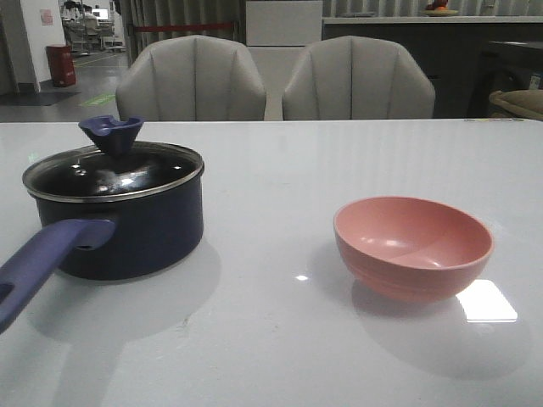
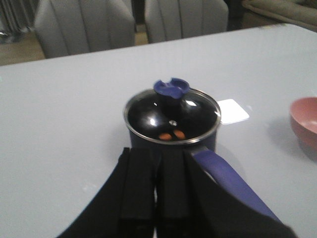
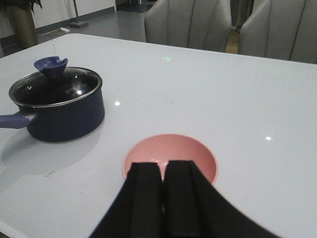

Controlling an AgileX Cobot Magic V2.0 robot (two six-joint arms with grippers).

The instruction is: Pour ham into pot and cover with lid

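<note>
Inside the lidded pot (image 2: 171, 130) — ham (image 2: 172, 135); pink bowl (image 1: 413, 246) bare — each claw closed, gripping nothing.

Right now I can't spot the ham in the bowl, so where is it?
The ham is inside the pot on the table's left side, showing as orange bits through the glass lid in the left wrist view; the pink bowl looks empty.
</note>
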